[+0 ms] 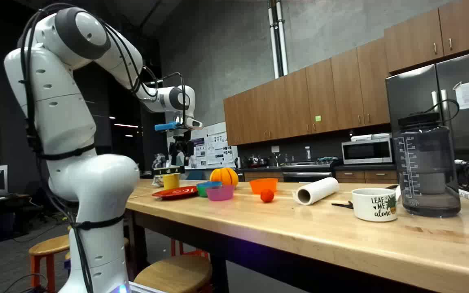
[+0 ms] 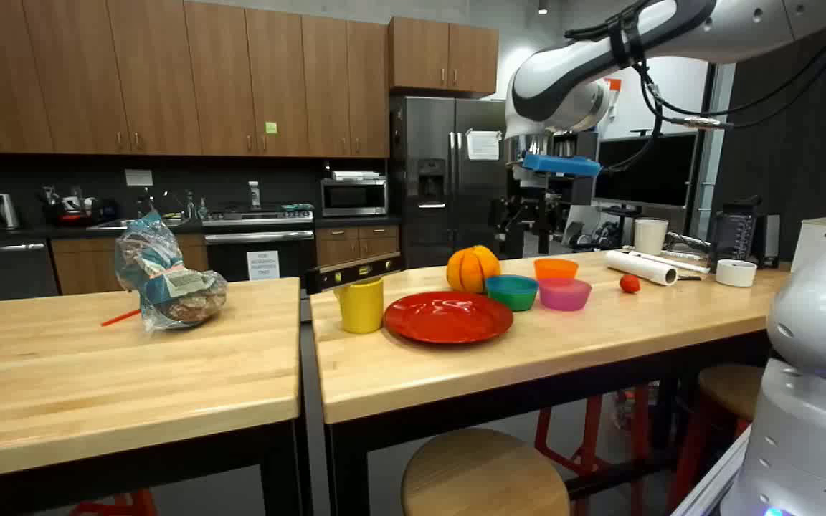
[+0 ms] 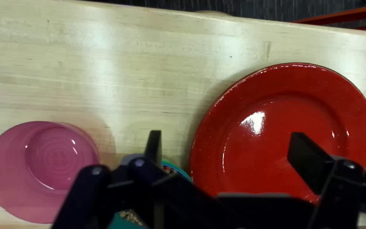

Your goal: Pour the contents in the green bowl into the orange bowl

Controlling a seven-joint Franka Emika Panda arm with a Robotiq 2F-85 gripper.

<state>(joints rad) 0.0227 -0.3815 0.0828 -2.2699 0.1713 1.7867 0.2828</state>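
The green bowl [image 2: 512, 295] sits on the table between the red plate and the magenta bowl; it also shows in an exterior view [image 1: 203, 190]. In the wrist view the green bowl [image 3: 122, 223] is mostly hidden behind the gripper; small tan bits and a little red show inside it. The orange bowl [image 1: 263, 186] stands behind the magenta bowl in an exterior view [image 2: 555, 269] and is out of view in the wrist view. My gripper [image 3: 226, 138] is open and empty, high above the table; it shows in both exterior views [image 1: 180, 158] [image 2: 524, 240].
The magenta bowl [image 3: 57, 162] and red plate [image 3: 284, 127] flank the green bowl. A pumpkin-like orange ball [image 2: 473, 269] stands behind. A yellow cup [image 2: 361, 307] with a level [image 2: 353, 272] on it is beside the plate. A red ball [image 1: 267, 195] and paper roll [image 1: 318, 190] lie nearby.
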